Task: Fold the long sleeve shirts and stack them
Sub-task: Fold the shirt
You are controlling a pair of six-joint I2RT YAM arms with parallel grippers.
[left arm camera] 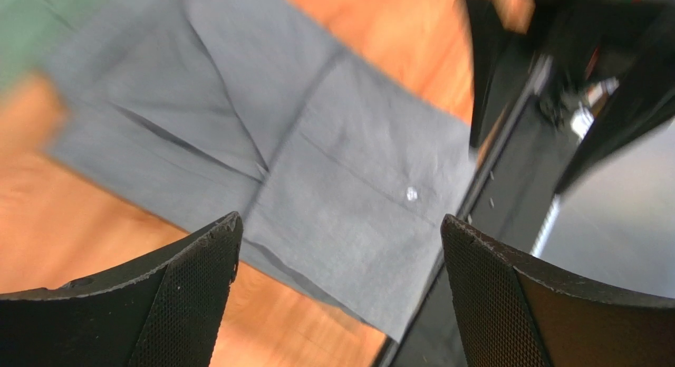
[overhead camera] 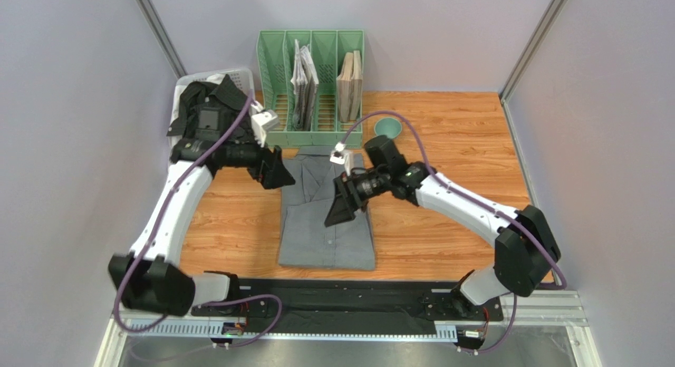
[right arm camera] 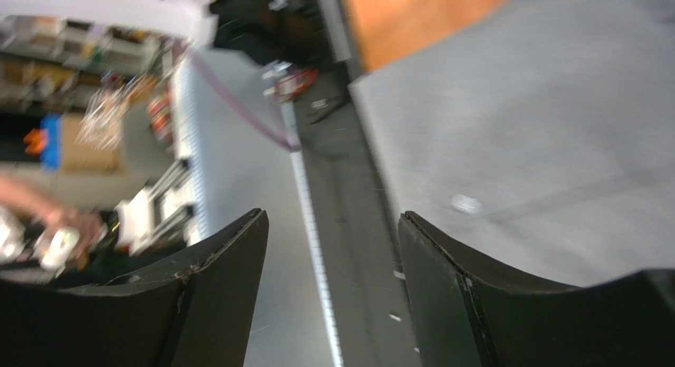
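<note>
Grey cloth lies nearest: the grey shirt (overhead camera: 326, 232) is laid folded flat on the wooden table (overhead camera: 459, 225). Its lower hem is close to the middle of the near edge. The right gripper (overhead camera: 342, 205) is held over the shirt's right half, its fingers spread apart with nothing between them. The left gripper (overhead camera: 273, 169) is held at the shirt's far left corner, spread wide and holding nothing. Bare wood is seen on both sides of the shirt. The black shirt (overhead camera: 207, 106) is heaped in a white basket (overhead camera: 238, 71) at the far left corner. A green rack (overhead camera: 310, 74) is stood at the middle of the far edge.
</note>
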